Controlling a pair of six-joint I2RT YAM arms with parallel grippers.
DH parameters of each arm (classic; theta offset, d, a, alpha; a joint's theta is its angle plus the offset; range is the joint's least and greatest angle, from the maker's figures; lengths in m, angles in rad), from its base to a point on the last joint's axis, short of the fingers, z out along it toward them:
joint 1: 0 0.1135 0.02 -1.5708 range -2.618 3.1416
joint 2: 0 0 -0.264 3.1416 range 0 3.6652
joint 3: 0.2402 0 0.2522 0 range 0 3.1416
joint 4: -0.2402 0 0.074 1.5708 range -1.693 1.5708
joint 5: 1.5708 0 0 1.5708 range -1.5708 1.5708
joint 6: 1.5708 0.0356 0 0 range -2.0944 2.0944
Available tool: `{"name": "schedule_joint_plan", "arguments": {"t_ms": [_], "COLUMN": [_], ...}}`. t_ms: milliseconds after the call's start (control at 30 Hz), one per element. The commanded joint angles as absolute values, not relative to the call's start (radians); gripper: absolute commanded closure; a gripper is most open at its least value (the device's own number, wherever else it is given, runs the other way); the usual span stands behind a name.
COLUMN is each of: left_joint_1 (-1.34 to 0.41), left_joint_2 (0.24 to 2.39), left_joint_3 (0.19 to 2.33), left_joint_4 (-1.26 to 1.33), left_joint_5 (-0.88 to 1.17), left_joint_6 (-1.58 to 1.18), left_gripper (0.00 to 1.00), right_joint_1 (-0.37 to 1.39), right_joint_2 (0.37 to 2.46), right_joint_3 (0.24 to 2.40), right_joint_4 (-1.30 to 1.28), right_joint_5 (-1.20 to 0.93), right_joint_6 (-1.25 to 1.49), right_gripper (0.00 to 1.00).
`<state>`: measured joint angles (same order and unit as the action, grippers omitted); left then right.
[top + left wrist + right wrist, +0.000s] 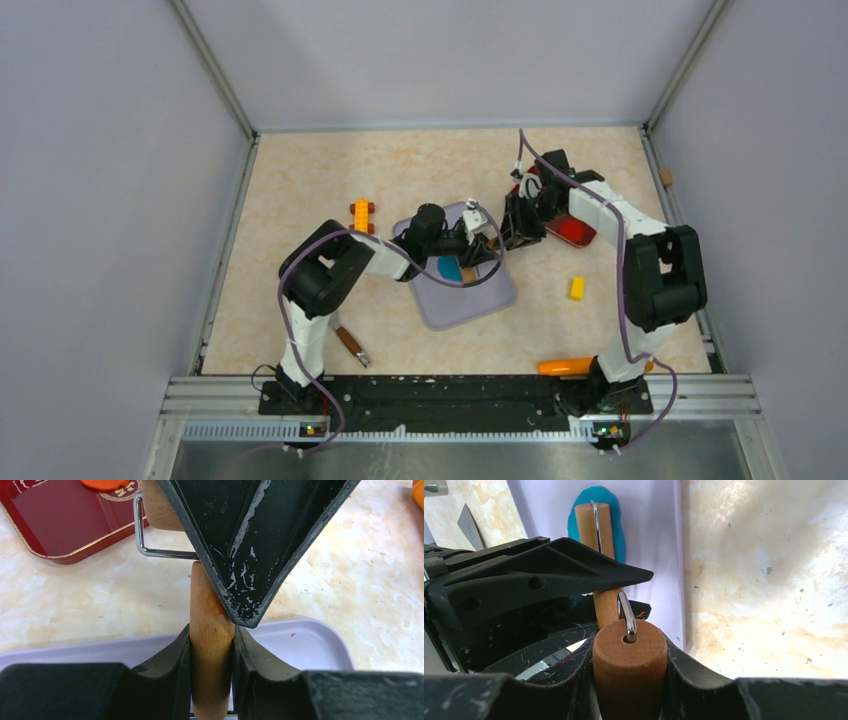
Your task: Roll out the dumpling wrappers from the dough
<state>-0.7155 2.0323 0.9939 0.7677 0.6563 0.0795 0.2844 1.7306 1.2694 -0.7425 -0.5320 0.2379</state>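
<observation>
Marbled beige bench (300,200) carries a lavender mat (470,305), and above its edge both arms share one wooden roller (606,607): nearest, the right fingers (581,672) pinch its thick end head, and just beyond them the left fingers (182,650) pinch the slim handle from the sides. Straight ahead of both grips, along the tool's long axis, the far roller head (594,525) sits on the dough (596,494), a teal oval stretched the same way on the mat, nearer the left arm. Rolling likely runs along that line; no round wrappers show.
</observation>
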Motion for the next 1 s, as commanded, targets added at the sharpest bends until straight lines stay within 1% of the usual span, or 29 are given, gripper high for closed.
{"name": "schedule_joint_plan", "arguments": {"t_ms": [0,333,533,800,967], "left_joint_1": [-0.766,-0.781,-0.781,-0.766,-0.749], "left_joint_2": [2.107,2.123,2.099,1.979,1.913], "left_joint_3": [1.038,1.067,1.091,1.178,1.205], "left_joint_4": [0.749,0.736,0.716,0.597,0.520], "left_joint_5": [0.575,0.578,0.591,0.628,0.652], "left_joint_6": [0.032,0.015,0.003,0.002,0.003], "left_gripper": [1.00,1.00,1.00,1.00,1.00], "right_joint_1": [0.309,0.292,0.267,0.258,0.258], "right_joint_2": [1.704,1.663,1.649,1.592,1.569], "right_joint_3": [1.226,1.198,1.237,1.387,1.428], "right_joint_4": [-0.778,-0.777,-0.787,-0.854,-0.853], "right_joint_5": [-0.446,-0.437,-0.441,-0.580,-0.644], "right_joint_6": [0.218,0.213,0.194,0.105,0.124], "right_gripper": [1.00,1.00,1.00,1.00,1.00]}}
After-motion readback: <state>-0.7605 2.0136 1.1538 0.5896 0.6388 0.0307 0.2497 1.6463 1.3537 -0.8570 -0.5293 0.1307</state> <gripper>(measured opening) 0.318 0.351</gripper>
